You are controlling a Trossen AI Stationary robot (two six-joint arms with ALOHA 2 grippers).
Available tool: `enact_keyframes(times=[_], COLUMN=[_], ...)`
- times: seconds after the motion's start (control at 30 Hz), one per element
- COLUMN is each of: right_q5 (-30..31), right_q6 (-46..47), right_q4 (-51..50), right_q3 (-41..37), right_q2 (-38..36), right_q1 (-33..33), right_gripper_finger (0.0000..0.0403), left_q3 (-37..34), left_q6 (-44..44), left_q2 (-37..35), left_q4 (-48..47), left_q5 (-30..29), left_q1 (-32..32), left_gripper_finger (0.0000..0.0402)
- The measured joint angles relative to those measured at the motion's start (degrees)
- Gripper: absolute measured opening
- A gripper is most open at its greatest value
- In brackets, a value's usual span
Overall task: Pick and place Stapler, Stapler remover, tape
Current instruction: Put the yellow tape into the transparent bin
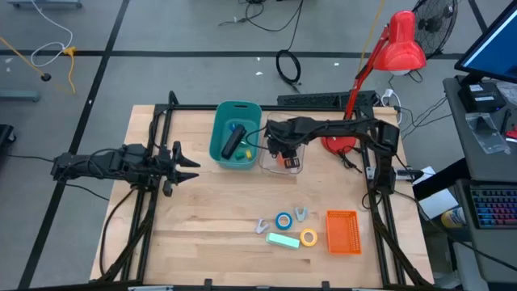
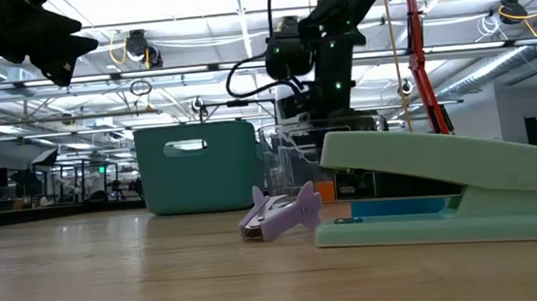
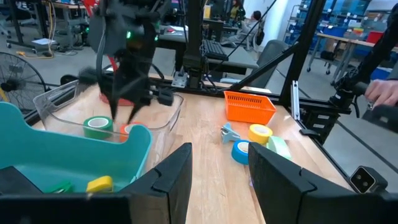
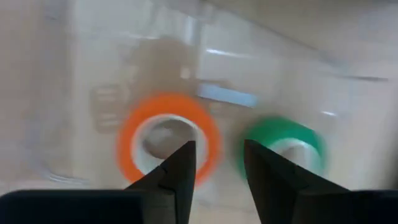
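Fingers of the right gripper (image 4: pixel 217 165) stood parted, empty, over the clear bin (image 1: pixel 292 167), where the orange-red tape (image 4: pixel 169 140) lay beside the green tape (image 4: pixel 283 144). Release looked done; fetching the blue tape (image 1: pixel 283 220) seemed next. Left gripper (image 1: pixel 192 167) waited open near the teal bin (image 1: pixel 220 137)

Both arms are dark, near-black, built of jointed segments, with black cables looping along them. The right arm (image 2: pixel 323 43) carries small green indicator lights on its wrist housing and a thick cable arching over it. Each gripper ends in two flat, angular black fingers (image 3: pixel 177 177), matte and wedge-shaped at the tips.
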Motion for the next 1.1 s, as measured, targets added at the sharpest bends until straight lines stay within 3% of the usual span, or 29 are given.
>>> enact_keyframes(times=[0.1, 0.23, 0.57, 0.73, 0.97, 1.1], right_q5=[5.21, 6.03, -10.94, -17.61, -28.07, -29.72], right_q6=[-0.06, 0.81, 19.07, 23.76, 38.13, 45.36], right_q4=[0.77, 0.3, -1.05, -1.49, -0.35, 0.61], right_q3=[0.02, 0.0, -0.24, -5.46, -14.92, -18.52], right_q2=[-2.55, -7.48, -19.93, -23.13, -26.08, -27.3], right_q1=[0.76, 2.1, 6.85, 12.12, 20.76, 26.87], right_gripper_finger=[0.0136, 0.0131, 0.0059, 0.0007, 0.0001, 0.0002], left_q3=[0.0, 0.0, -0.02, -0.02, -0.02, -0.02], left_q6=[0.02, 0.04, 0.13, 0.08, -0.43, -1.35], left_q2=[0.0, 0.0, 0.0, 0.0, 0.0, 0.0], left_q4=[-0.01, 0.02, 0.15, 0.22, 0.27, 0.31], left_q5=[0.0, 0.02, 0.07, 0.11, 1.4, 1.65], left_q1=[0.0, 0.01, -0.01, 0.01, 0.0, 0.01], left_gripper_finger=[0.0157, 0.0157, 0.0157, 0.0157, 0.0157, 0.0157])
